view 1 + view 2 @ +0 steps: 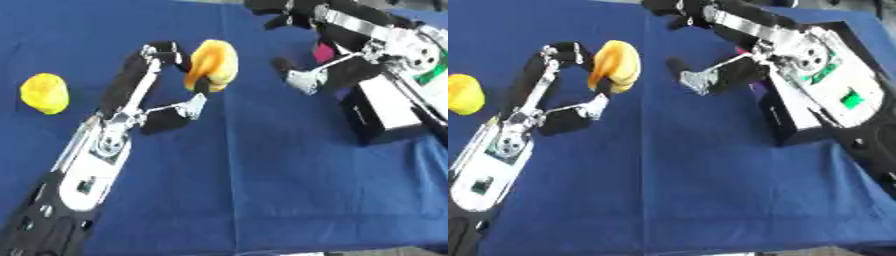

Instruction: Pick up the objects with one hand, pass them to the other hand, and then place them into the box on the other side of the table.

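My left hand [156, 85] holds an orange-yellow rounded object [213, 63] above the blue cloth, its fingers and thumb curled round the object's left and lower sides. To the right, my right hand [324, 60] hovers with its fingers spread and its thumb pointing toward the object, a short gap between them. A second yellow object [45, 92] lies on the cloth at the far left. The black box [385, 112] with a white inside stands at the right, under my right forearm. Something pink [324, 51] shows behind the right hand.
The blue cloth [262, 190] covers the whole table, with a crease running down its middle. The table's front edge shows at the bottom right. My right forearm [824, 75] hangs over the box.
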Motion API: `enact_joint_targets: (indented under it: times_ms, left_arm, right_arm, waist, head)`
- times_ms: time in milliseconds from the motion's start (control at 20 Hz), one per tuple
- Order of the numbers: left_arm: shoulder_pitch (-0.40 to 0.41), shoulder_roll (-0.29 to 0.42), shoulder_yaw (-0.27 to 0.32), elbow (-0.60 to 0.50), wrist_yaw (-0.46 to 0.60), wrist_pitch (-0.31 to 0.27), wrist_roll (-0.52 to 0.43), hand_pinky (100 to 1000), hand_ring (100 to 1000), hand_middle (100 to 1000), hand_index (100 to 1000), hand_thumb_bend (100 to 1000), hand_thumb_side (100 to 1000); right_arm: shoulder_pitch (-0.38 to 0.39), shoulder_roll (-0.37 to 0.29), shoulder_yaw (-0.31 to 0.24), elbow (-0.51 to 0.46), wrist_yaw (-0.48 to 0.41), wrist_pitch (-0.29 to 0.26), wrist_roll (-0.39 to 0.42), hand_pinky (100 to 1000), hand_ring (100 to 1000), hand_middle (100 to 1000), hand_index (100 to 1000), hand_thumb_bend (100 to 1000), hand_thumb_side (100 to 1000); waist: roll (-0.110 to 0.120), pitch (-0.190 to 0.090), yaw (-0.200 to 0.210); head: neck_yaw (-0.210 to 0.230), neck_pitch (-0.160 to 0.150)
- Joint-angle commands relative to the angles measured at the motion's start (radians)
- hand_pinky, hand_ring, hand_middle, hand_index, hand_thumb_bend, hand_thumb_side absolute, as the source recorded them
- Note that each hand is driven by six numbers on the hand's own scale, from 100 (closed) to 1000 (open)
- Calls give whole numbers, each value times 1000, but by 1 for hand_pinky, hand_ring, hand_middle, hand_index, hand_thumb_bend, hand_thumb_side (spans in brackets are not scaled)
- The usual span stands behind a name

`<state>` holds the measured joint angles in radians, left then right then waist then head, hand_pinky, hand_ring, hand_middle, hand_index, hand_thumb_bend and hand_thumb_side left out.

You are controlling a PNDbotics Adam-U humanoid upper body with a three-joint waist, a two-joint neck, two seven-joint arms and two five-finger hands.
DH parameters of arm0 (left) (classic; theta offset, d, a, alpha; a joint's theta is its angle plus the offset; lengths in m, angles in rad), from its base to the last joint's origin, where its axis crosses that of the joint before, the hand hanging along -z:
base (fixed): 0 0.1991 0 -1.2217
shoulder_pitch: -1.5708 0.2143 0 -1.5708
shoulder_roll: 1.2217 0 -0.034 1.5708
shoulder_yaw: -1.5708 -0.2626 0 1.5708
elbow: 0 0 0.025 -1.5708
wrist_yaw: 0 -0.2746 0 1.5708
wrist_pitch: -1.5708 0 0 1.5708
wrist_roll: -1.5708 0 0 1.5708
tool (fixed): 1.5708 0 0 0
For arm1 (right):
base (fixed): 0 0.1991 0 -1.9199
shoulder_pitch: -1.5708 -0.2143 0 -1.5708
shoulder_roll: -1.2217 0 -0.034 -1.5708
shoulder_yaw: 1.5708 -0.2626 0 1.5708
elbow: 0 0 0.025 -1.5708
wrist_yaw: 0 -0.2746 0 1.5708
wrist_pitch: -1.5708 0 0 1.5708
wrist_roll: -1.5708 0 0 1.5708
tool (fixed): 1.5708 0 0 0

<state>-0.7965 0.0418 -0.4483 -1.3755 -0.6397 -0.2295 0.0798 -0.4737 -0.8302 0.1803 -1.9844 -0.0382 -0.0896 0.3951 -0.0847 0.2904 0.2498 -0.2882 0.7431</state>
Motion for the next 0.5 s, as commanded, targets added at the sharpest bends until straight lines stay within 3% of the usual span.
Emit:
enact_joint_targets:
  times_ms: [50, 500]
  left_arm:
    - [-23, -13, -2, -23, -16, -8, 7, 765, 577, 524, 445, 100, 396]
    - [-30, -21, -9, -16, -44, -23, 25, 763, 577, 522, 444, 100, 376]
  right_arm:
    - [-15, -25, -9, -16, 14, 20, 10, 913, 1000, 962, 1000, 100, 200]
    - [-23, -16, -7, -16, 16, 24, 112, 930, 1000, 949, 1000, 100, 217]
  waist:
    - [-11, -1, 3]
    - [-16, 14, 21]
  head:
    - [-9, -18]
    - [-36, -29]
